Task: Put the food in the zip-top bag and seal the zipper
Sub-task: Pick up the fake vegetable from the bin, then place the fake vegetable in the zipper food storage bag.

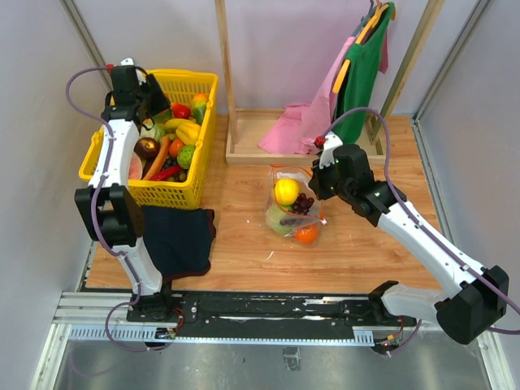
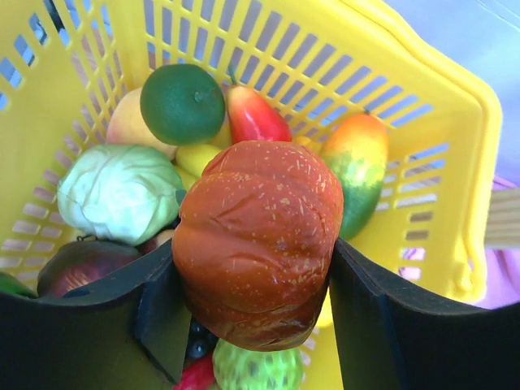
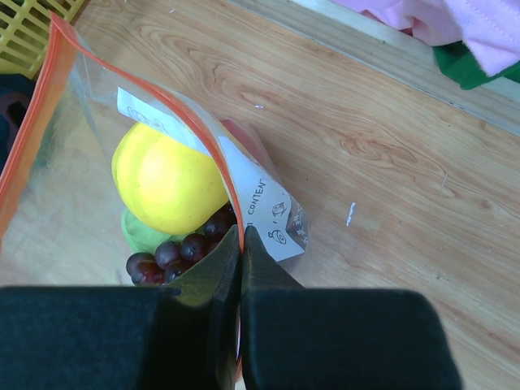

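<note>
Plainly, two jobs are in hand at once. The left jaws are closed on a brown-orange pumpkin (image 2: 258,236), one pad on each flank, and it hangs between them above the yellow basket (image 2: 422,106). Beyond the jaws, down in the basket, lie a pale cabbage (image 2: 118,191), a dark green round fruit (image 2: 183,101) and more toy produce. I judge it is pinched across its broad middle so it cannot roll out on the way to the bag.

The right jaws are pressed tight together on the edge of the zip-top bag (image 3: 81,106), with the plastic caught between them beside the orange zipper strip (image 3: 28,122). The bag sits on the table (image 3: 390,162) just ahead of those jaws. Its mouth gapes away from them to the left, most likely held up that way so the next piece can drop in. Inside, a yellow fruit (image 3: 166,183) lies ahead of the jaw tips, purple grapes (image 3: 175,252) lie right against them on the left, and a green piece (image 3: 138,231) sits further left. The top view also shows an orange (image 1: 305,234) at the bag's bottom.

A white label (image 3: 268,207) just ahead of the right jaws reads "CONTEN" before a fold cuts it off, probably "CONTENTS". The small drawn marks under it are too small to read. No brand shows, and I cannot make out a slider tab.
</note>
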Available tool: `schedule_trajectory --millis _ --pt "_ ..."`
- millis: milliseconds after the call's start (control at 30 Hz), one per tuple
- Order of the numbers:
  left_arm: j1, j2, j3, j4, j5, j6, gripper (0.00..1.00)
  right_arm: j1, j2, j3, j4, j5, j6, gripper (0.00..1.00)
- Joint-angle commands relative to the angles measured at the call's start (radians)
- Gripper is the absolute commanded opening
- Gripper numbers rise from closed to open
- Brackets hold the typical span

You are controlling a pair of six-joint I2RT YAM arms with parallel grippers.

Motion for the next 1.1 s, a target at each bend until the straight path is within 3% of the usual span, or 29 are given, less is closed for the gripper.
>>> schedule_trajectory --millis 0,267,733,1067 --pt "-0.02 -0.081 -0.048 -0.073 0.056 0.011 0.33 -0.016 -0.023 -0.011 0.023 -0.025 0.002 0.01" --pt "-0.139 -0.259 -0.144 -0.126 0.122 0.03 0.33 -0.017 -0.035 -0.019 0.033 -0.063 0.018 0.01" --pt "-0.529 -0.554 -0.415 -0.016 0.14 0.057 0.33 -0.015 -0.081 -0.03 0.053 -0.106 0.046 0.01" --pt "-0.832 -0.567 -0.479 0.097 0.111 0.146 0.36 -0.014 -0.091 -0.033 0.063 -0.126 0.063 0.01"
